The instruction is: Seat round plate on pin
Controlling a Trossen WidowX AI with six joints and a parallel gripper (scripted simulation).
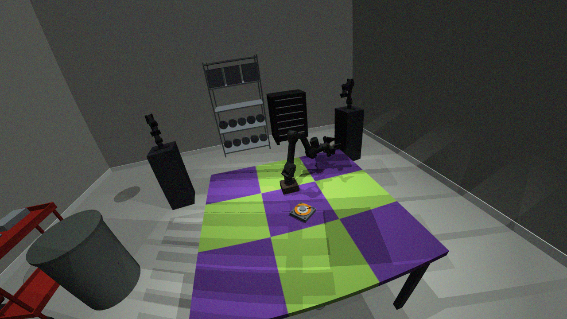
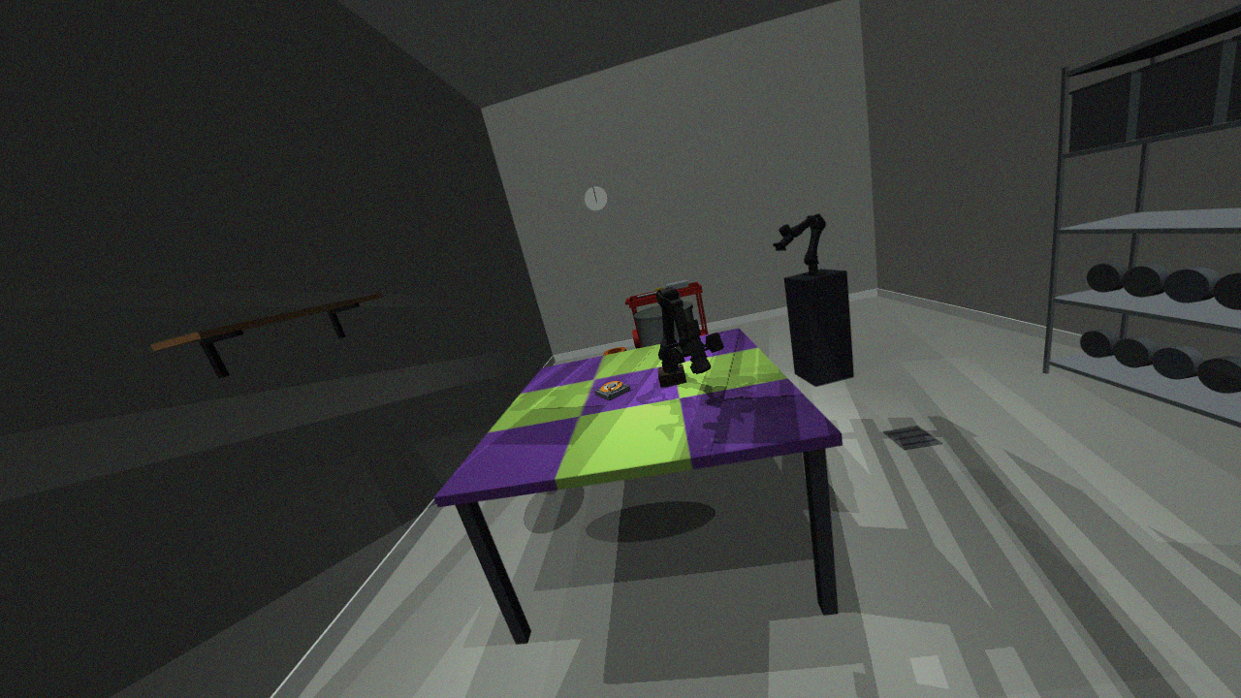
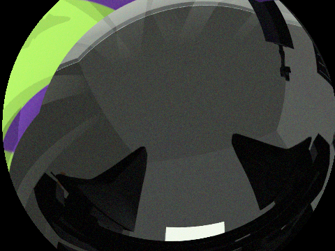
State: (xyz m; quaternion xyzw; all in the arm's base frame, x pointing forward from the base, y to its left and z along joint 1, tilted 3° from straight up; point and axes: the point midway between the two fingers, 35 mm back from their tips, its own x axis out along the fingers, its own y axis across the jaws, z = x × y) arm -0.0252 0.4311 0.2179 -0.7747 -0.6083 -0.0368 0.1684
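Observation:
The round orange plate [image 1: 296, 211] [image 2: 612, 384] with a pale inner ring sits on the dark grey square base [image 1: 304, 220] [image 2: 612, 396], around the grey post [image 1: 302, 208] at its centre. The orange tab, its hole and the small pin are too small to tell apart, and so is the plate's tilt. My gripper [image 1: 338, 146] [image 3: 190, 145] is open and empty. It hangs in the air beyond the arm's foot, well away from the plate, and points away from it. The wrist view shows neither plate nor base.
The base lies on the purple and green table [image 1: 234, 277] [image 2: 624, 438], in front of the arm's foot [image 1: 289, 186] [image 2: 671, 378]. Two black pedestals [image 1: 171, 178] [image 1: 348, 133] with other arms, a shelf rack and a black cabinet stand off the table. A grey bin [image 1: 85, 262] stands beside a red cart.

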